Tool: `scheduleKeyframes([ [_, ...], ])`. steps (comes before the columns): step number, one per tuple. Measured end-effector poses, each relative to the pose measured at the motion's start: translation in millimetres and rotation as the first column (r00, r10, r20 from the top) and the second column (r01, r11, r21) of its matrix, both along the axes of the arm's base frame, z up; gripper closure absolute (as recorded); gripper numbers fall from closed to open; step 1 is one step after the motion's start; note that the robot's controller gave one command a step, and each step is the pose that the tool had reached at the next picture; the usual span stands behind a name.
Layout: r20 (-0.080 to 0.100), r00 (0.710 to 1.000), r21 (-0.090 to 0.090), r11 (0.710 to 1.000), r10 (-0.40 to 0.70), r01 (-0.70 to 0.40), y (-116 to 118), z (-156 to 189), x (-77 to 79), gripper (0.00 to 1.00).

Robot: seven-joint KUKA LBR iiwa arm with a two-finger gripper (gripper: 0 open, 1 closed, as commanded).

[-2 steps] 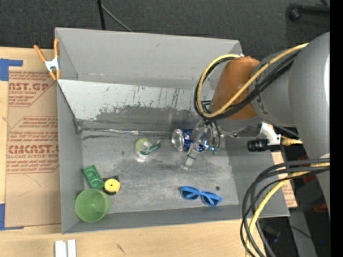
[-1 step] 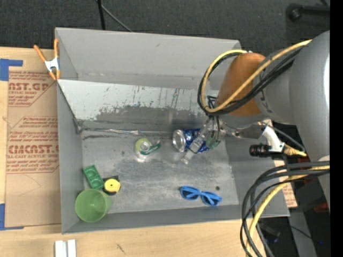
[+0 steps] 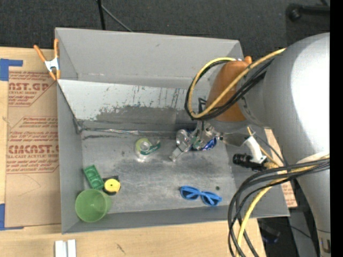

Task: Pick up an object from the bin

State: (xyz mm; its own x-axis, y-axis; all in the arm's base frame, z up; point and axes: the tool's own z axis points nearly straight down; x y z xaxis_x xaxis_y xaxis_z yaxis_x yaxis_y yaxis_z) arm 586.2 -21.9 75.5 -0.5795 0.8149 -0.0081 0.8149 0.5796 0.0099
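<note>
Arm [image 3: 300,106] over bin [image 3: 69,143], tool [image 3: 185,144] inside

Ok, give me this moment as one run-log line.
gripper: over far right of bin | nearest: small blue thing beside it | left of it: clear-green round thing | grasp: unclear

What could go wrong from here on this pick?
1. The gripper is near the back wall, and a small blue thing lies against it, partly hidden under the wrist. It may get pushed rather than picked.
2. A clear-and-green thing lies just left of the gripper. A sideways move could knock it.
3. The cables loop over the right front corner of the bin and might snag.
</note>
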Motion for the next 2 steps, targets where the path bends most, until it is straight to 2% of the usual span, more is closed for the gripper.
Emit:
scheduleKeyframes([
  [1, 0.005, 0.98, 0.002, 0.981, -0.197, 0.196, 7.7, 0.0, -6.0, 0.0],
  [2, 0.002, 0.98, -0.002, 0.98, -0.198, 0.198, 5.1, -0.5, -7.0, 1.0],
])
